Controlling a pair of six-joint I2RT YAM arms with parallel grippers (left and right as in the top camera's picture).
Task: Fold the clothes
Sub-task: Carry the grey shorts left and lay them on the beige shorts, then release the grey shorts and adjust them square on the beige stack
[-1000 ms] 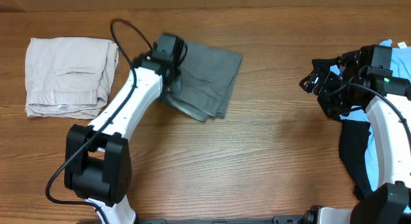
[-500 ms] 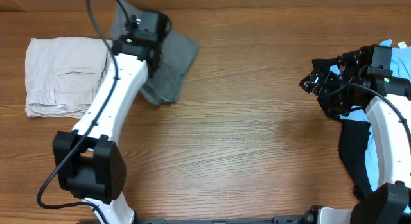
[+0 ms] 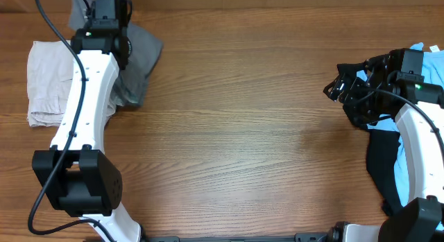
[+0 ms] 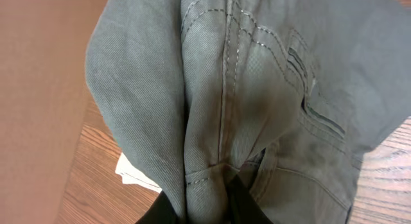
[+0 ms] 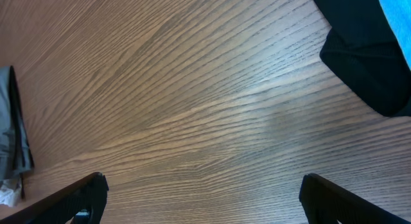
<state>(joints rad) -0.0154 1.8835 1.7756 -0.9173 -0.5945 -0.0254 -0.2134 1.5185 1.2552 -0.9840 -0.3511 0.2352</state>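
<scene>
Left claw (image 4: pixel 202 210) pinches the grey shorts (image 4: pixel 257 108); right claw (image 5: pixel 215 198) gapes wide, empty.

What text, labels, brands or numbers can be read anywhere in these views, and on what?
No readable text in any view.
grey shorts: only stitching and a pocket slit, no lettering.
beige shorts: no lettering can be made out at this size.
</scene>
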